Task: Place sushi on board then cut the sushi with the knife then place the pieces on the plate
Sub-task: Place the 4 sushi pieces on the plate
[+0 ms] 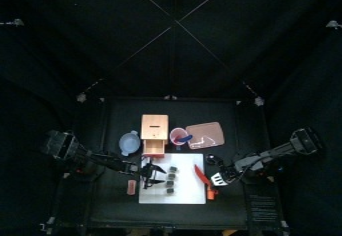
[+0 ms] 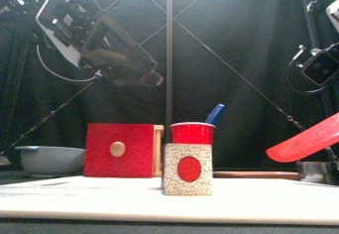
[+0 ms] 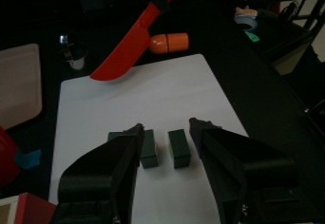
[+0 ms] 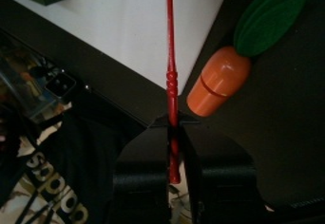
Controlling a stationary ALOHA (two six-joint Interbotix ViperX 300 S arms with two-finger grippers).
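Observation:
The dark green sushi roll [image 1: 162, 178] lies on the white cutting board [image 1: 187, 166]; from the front its speckled end with a red centre [image 2: 188, 169] faces me. My left gripper [image 3: 162, 138] hovers open above it, jaws on either side of two separated blocks [image 3: 152, 148]. It hangs well above the table [image 2: 133, 74]. My right gripper [image 4: 172, 154] is shut on the red knife [image 4: 169, 66], held slanting over the board's right edge [image 1: 209, 171]. The pink plate [image 1: 202, 137] lies behind the board.
A toy carrot [image 4: 214, 84] lies just off the board, near the knife. The red cup [image 2: 193, 133] holds the blue knife [image 2: 215, 113]. Behind the board are the wooden box [image 1: 154, 130] and the blue-grey bowl [image 1: 130, 141]. A small red toy [image 1: 130, 187] lies left of the board.

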